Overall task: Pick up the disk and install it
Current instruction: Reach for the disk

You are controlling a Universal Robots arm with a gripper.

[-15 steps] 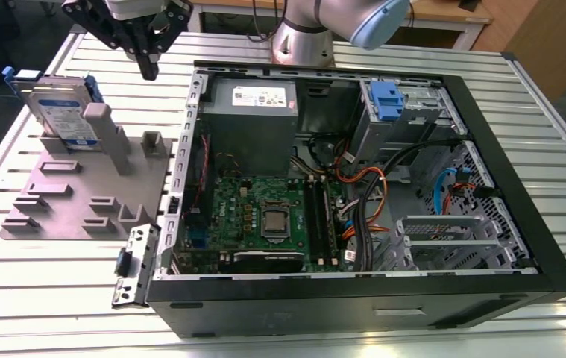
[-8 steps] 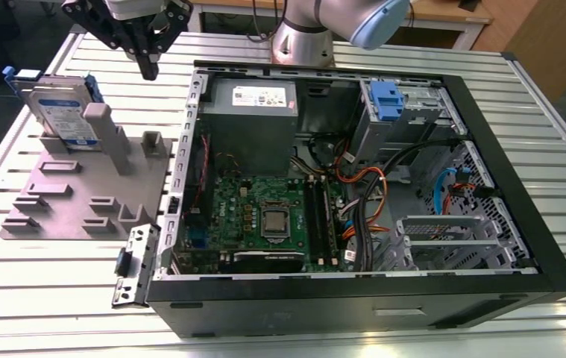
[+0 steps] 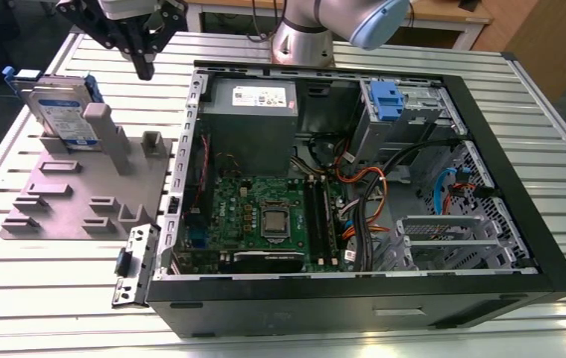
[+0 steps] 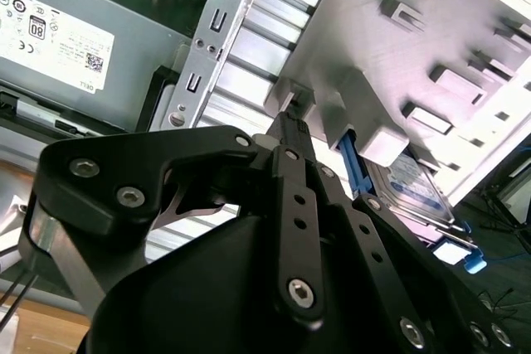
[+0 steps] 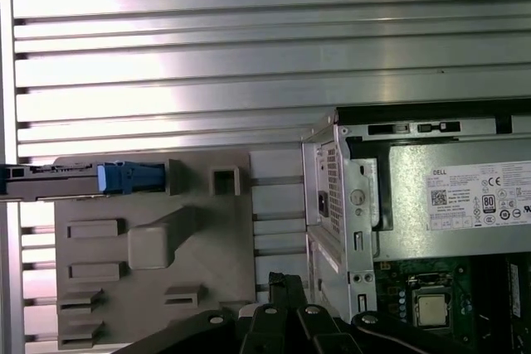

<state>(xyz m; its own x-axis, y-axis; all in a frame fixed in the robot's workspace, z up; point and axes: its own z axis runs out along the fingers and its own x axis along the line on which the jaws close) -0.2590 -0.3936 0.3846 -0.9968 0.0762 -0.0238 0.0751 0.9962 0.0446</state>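
Disk (image 3: 64, 112) stands on edge in the grey fixture (image 3: 74, 201) on the worktop (image 3: 44, 283), at ten o'clock of the open computer case (image 3: 362, 309) in the exterior view; tool (image 3: 143, 71), pinched narrow and empty, hangs at the disk's two o'clock.

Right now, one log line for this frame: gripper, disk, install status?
gripper: shut, empty, between grey fixture and computer case | disk: upright in fixture, untouched | install: not yet done
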